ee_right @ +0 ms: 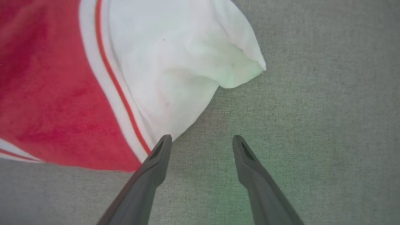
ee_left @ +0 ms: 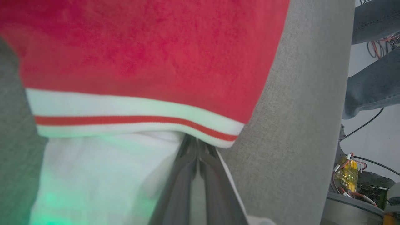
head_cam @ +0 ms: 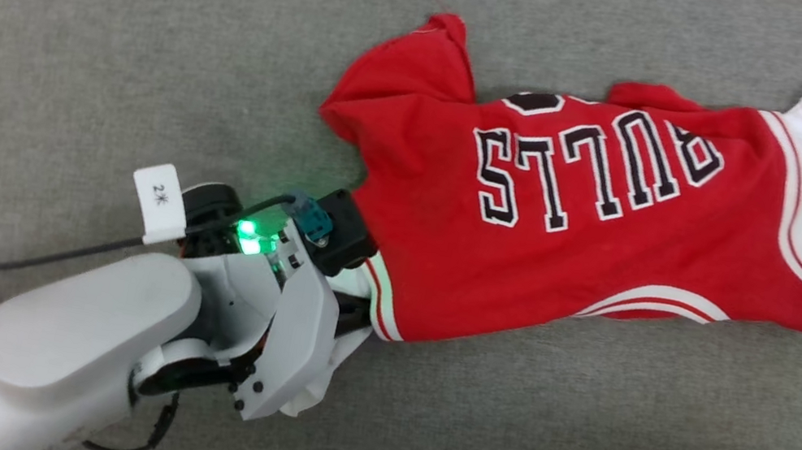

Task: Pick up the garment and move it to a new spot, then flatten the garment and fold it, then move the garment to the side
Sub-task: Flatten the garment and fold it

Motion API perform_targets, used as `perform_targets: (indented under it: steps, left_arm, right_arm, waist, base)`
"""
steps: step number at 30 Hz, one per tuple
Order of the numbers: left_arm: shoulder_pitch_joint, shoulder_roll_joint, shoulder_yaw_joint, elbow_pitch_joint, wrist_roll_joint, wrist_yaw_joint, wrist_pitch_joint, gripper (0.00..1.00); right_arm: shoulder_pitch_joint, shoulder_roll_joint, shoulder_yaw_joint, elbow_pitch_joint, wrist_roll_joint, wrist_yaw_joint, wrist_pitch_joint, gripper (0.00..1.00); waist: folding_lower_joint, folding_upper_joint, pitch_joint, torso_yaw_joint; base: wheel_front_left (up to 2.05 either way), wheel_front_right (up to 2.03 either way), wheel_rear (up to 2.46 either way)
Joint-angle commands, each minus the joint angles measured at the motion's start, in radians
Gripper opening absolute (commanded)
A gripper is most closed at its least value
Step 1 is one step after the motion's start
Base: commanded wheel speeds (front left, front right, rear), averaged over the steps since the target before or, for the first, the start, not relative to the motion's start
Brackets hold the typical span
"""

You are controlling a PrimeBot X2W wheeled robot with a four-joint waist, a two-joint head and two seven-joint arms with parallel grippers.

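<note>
The garment (head_cam: 575,223) is spread, crumpled, on a grey cloth surface (head_cam: 118,2). In the head view it reaches from the centre out to 3 o'clock. It is a red jersey. From left to right are seen a white sleeve with red-and-white striped trim at its 8 o'clock corner, a bunched red fold at 11 o'clock, and black white-outlined letters reading BULLS upside down across the middle. A second white sleeve is seen at 2 o'clock.

The left gripper (ee_left: 197,144) is seen entering from 7 o'clock. Its fingers are pressed together, and the white sleeve fabric just under the striped trim is pinched between them. The right gripper (ee_right: 201,140) is spread wide beside the 3 o'clock sleeve. Nothing is clasped. One fingertip (ee_right: 162,147) is seen at the sleeve's edge, but contact cannot be told.

Bare surface is seen all round the garment, widest toward 9 and 6 o'clock. In the left wrist view the surface's edge is seen toward 3 o'clock, with a person's jeans-clad legs (ee_left: 372,90) and wiring (ee_left: 347,175) beyond it.
</note>
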Motion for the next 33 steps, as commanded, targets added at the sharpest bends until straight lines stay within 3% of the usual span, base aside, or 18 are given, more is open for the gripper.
perform_targets:
  steps: [1,5,10,11,12,13,19,24,29,33]
  left_arm:
    - [0.022,0.001,-0.026,0.059,0.011,0.019,0.006,0.0]
    - [0.015,-0.006,-0.04,0.072,0.002,0.02,-0.011,0.0]
    - [0.004,-0.012,-0.054,0.084,0.0,0.021,-0.027,0.0]
    - [0.002,-0.013,-0.056,0.086,-0.003,0.021,-0.032,0.0]
    - [0.0,-0.015,-0.057,0.088,-0.007,0.021,-0.038,0.0]
    - [0.0,-0.019,-0.055,0.092,-0.009,0.021,-0.048,0.0]
    - [0.024,-0.037,-0.003,0.103,-0.079,0.02,-0.146,0.0]
    - [0.046,-0.032,0.116,0.069,-0.175,0.016,-0.292,0.0]
    - [0.064,0.01,0.251,0.017,-0.262,0.019,-0.43,0.0]
    - [0.01,-0.02,0.341,0.033,-0.339,0.018,-0.483,0.0]
  right_arm:
    - [-0.027,0.019,-0.002,0.033,-0.013,-0.001,0.015,1.0]
    - [-0.077,0.09,0.011,0.115,-0.028,0.0,0.052,1.0]
    - [-0.085,0.129,0.06,0.15,-0.035,0.0,0.073,1.0]
    - [-0.086,0.132,0.066,0.155,-0.032,0.0,0.073,0.71]
    - [-0.088,0.131,0.073,0.158,-0.03,0.0,0.073,0.07]
    - [-0.089,0.131,0.079,0.154,-0.028,0.0,0.069,0.0]
    - [-0.082,0.085,0.009,0.115,0.011,0.0,-0.073,0.0]
    - [-0.036,0.067,-0.074,0.03,0.058,0.0,-0.164,0.0]
    - [-0.02,0.121,-0.188,-0.041,0.159,0.0,-0.193,0.0]
    - [-0.095,0.196,-0.259,-0.006,0.153,0.0,-0.224,0.0]
  waist:
    - [0.0,0.0,0.016,0.017]
    - [0.0,0.0,0.026,0.027]
    - [0.0,0.0,0.034,0.035]
    - [0.0,0.0,0.034,0.036]
    - [0.0,0.0,0.033,0.038]
    - [0.0,0.0,0.03,0.039]
    - [0.0,0.0,-0.011,0.07]
    - [0.0,0.0,-0.057,0.1]
    - [0.0,0.0,-0.083,0.117]
    - [0.0,0.0,-0.069,0.136]
  base:
    - [0.0,0.0,0.0]
    - [0.0,0.0,0.0]
    - [0.0,0.0,0.0]
    - [0.0,0.0,0.0]
    - [0.0,0.0,0.0]
    - [0.0,0.0,0.0]
    - [0.0,0.0,0.0]
    - [0.0,0.0,0.0]
    - [0.0,0.0,0.0]
    - [0.0,0.0,0.0]
